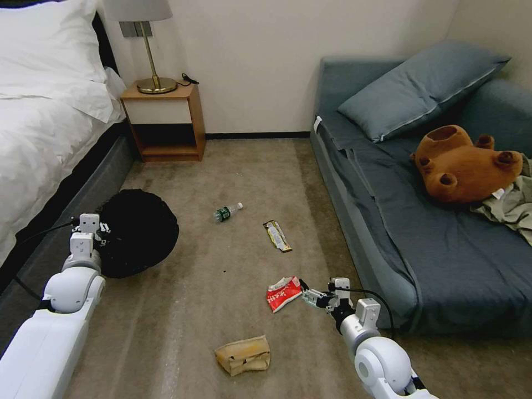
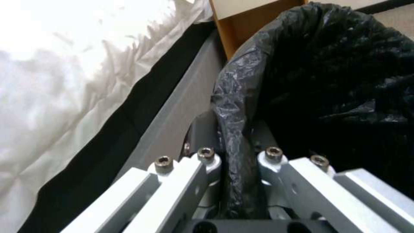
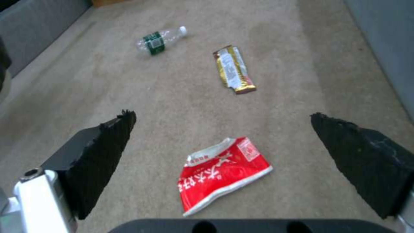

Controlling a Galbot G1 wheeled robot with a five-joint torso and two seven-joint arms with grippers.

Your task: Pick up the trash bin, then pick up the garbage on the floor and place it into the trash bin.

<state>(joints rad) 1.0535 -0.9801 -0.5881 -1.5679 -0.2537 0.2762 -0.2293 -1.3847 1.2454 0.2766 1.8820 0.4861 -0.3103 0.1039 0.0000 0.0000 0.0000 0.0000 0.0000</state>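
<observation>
Left claw (image 2: 235, 181) pinching trash bin (image 1: 138, 230) rim, fingertips hidden; right claw (image 3: 220, 129) spread above snack packet (image 3: 222, 174).

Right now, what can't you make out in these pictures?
- Left gripper: shut on the trash bin rim; the fingertips are hidden by the bag.
- Trash bin inside: too dark in both views.
- Snack packet lettering: too small to read.
- Paper bag: contents hidden by its folds, head view.

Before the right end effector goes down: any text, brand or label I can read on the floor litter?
Red-and-white snack packet: white characters, not clear enough to quote.
Bottle: green label, print too small.
Bar wrapper: white panel, print blurred.
Tan paper bag: none visible.
</observation>
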